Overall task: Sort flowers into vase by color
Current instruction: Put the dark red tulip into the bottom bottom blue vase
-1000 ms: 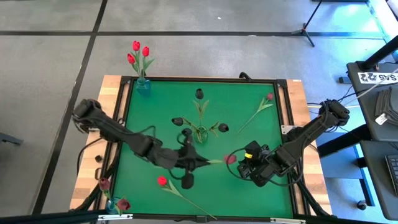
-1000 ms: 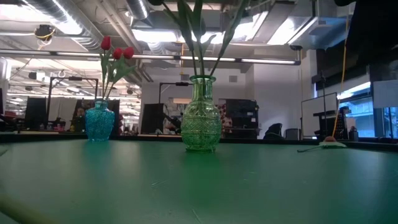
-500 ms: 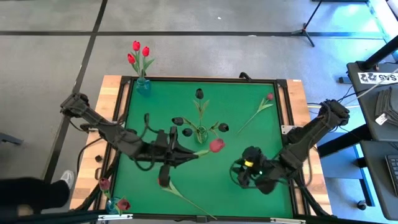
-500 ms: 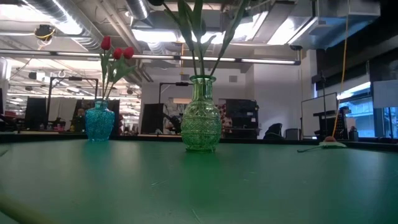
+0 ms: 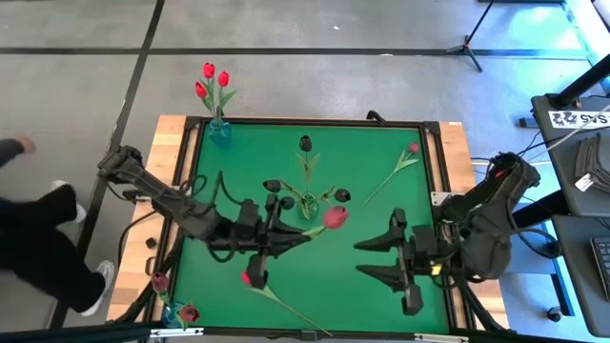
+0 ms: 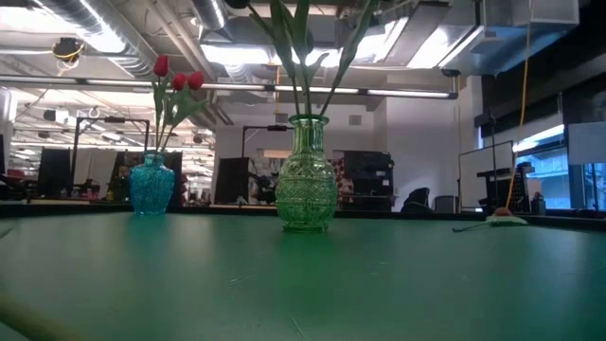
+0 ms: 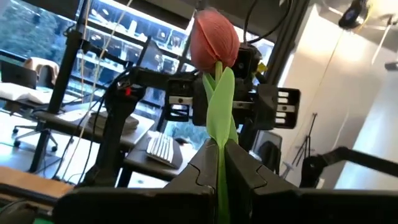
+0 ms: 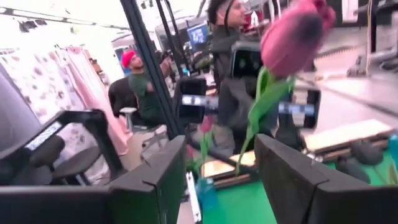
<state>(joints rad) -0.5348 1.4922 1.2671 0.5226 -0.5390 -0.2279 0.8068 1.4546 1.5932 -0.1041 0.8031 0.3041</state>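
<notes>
Taking the green vase (image 5: pixel 307 205) at the middle of the green table (image 5: pixel 381 219) as the landmark and reading from the left: a blue vase (image 5: pixel 219 131) stands at the far-left corner, well apart from the green vase, with three bright red tulips (image 5: pixel 212 82) in it. Another small vase (image 5: pixel 172 312) with two maroon heads sits at the near-left corner, off the green mat.

Just left of the green vase, the left gripper (image 5: pixel 303 234) is clamped shut on the stem of a pink-red tulip (image 5: pixel 334 217), its head lifted near the green vase and just to its right. In the left wrist view the stem runs straight up between the closed fingers (image 7: pixel 202 180) to the head (image 7: pixel 212 37).

A red tulip (image 5: pixel 250 278) lies on the mat nearer than the green vase. A maroon one (image 5: pixel 412 149) lies far right of it.

To the right, the right gripper (image 5: pixel 383 257) hovers with its jaws wide apart and nothing in them.

These tulips look light, with thin bendy stems and soft heads that would likely crush. The stem seems the place to hold, low enough that the head stays clear.

The only writing is a white label (image 5: pixel 579 119) beyond the table's right edge, too small to read.
</notes>
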